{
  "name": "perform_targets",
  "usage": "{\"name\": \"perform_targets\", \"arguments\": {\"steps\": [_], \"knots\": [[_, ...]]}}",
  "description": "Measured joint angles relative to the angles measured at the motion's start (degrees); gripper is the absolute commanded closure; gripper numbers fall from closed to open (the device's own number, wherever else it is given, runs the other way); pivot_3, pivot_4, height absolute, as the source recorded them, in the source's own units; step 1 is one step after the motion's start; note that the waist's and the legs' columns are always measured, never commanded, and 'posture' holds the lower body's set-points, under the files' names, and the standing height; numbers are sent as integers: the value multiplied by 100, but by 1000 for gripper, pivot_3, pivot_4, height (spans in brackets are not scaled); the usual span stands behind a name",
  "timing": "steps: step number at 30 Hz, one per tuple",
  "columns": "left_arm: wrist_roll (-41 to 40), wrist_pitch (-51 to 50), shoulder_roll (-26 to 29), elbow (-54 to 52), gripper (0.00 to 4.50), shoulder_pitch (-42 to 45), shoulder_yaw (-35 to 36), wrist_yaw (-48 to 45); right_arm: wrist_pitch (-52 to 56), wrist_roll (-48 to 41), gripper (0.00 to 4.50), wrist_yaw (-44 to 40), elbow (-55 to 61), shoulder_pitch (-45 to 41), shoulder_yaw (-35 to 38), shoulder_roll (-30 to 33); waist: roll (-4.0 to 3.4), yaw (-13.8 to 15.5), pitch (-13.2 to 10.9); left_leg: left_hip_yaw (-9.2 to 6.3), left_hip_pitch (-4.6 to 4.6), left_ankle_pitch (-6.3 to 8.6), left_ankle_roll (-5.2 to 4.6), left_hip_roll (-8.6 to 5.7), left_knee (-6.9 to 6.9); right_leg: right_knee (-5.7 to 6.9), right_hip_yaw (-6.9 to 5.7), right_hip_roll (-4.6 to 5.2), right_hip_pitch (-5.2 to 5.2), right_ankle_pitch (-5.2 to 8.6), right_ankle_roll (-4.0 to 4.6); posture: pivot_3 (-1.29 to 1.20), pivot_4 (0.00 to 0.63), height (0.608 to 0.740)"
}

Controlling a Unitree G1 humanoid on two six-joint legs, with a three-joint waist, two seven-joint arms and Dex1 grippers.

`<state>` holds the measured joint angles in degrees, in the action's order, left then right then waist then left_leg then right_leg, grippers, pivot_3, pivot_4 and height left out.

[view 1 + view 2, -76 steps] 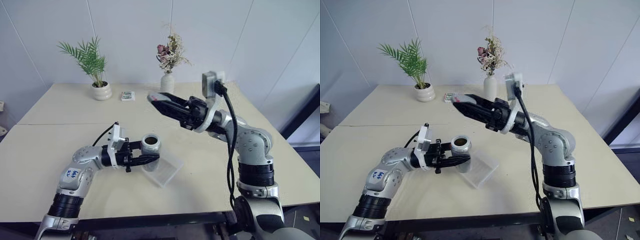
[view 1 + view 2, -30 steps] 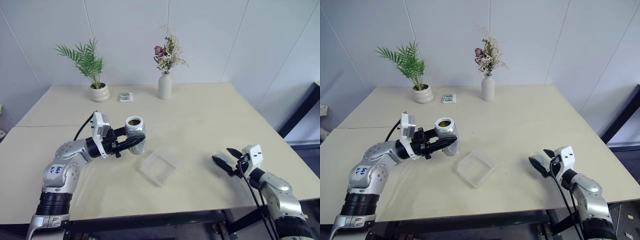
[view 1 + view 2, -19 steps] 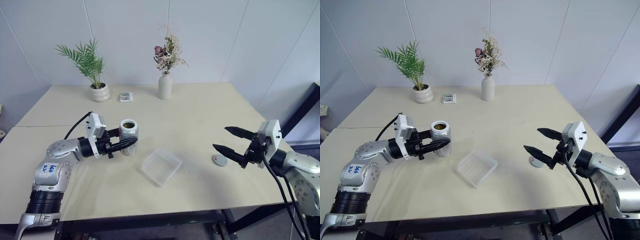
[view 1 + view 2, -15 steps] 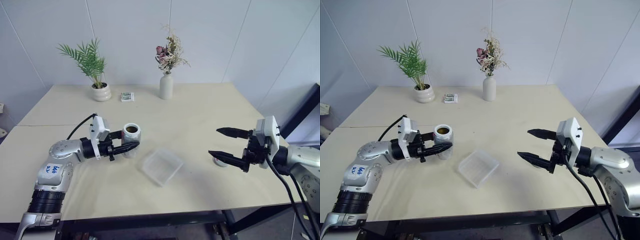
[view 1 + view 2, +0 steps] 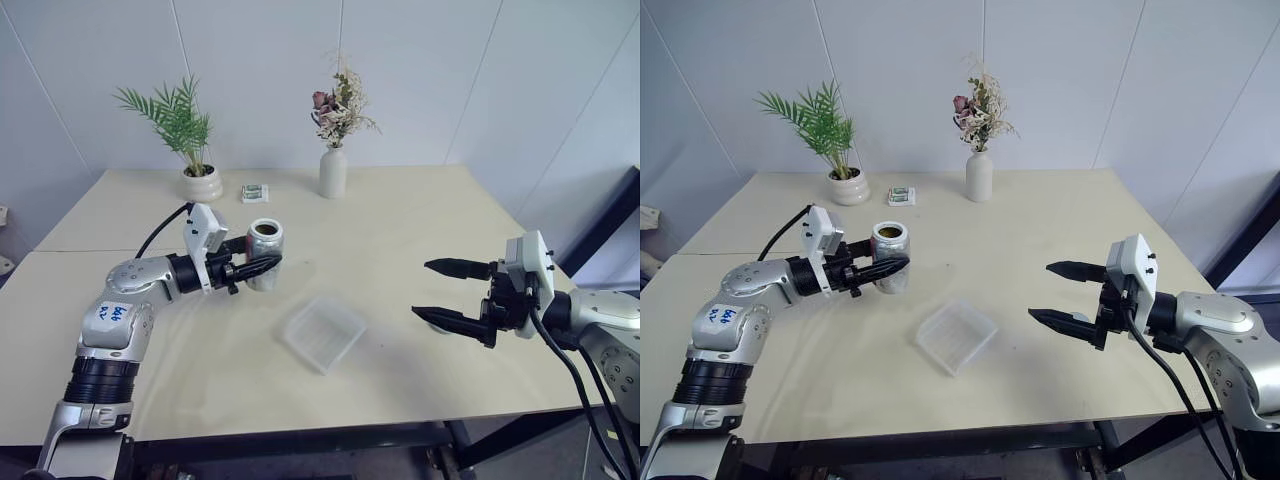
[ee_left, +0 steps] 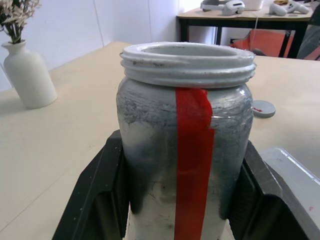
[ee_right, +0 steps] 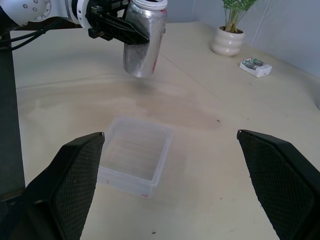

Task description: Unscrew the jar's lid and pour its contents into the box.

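Lid is off. The right gripper (image 5: 1067, 293) has put the lid (image 6: 263, 108) down on the table and come back up; it now hangs level above that spot with its jaws spread wide and nothing between them. In the left wrist view the grey cap lies flat on the tabletop, well beyond the jar.

The left gripper (image 5: 262, 266) stays clenched on the jar (image 5: 264, 254), fingers either side of the body, red strip facing the wrist camera. Mouth is open and threaded rim bare. Jar is upright, held clear of the table, and over the last second it has drifted only slightly further from the box (image 5: 323, 332). The box sits ahead of and below the left fingertips, between the two grippers, apart from both.

Contents: something dark shows inside the jar's mouth in the current head views.

Reading: unscrewing step is finished; the pour is what remains. Jar is not yet over the box, so the left arm would need to carry it across and tip it. Risk I'd flag: the tray is shallow and light, and tiny pieces could bounce out if tipped from height.
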<state>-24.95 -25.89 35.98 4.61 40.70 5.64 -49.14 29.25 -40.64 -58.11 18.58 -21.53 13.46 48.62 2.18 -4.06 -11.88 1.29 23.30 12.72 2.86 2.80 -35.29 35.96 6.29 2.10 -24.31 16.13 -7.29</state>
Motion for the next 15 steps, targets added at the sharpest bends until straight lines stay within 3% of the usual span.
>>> {"name": "perform_targets", "arguments": {"steps": [7, 15], "knots": [[-190, -772, -153, 36, 2481, 656, -117, 11, -4, 0, 22, -134, 3, 116, 4, 5, 0, 88, 0, 0, 1, 0, 0, 0, -2, -2, -1, -1, 0, 0, -1, 0, 150, 740], [82, -78, -92, 29, 2481, 549, -296, -321, -181, -12, 22, -259, 36, 421, 198, 5, 0, 93, 0, 1, 1, 2, 1, 0, 0, 1, 0, -1, -2, 0, 0, 0, 150, 740]]}}
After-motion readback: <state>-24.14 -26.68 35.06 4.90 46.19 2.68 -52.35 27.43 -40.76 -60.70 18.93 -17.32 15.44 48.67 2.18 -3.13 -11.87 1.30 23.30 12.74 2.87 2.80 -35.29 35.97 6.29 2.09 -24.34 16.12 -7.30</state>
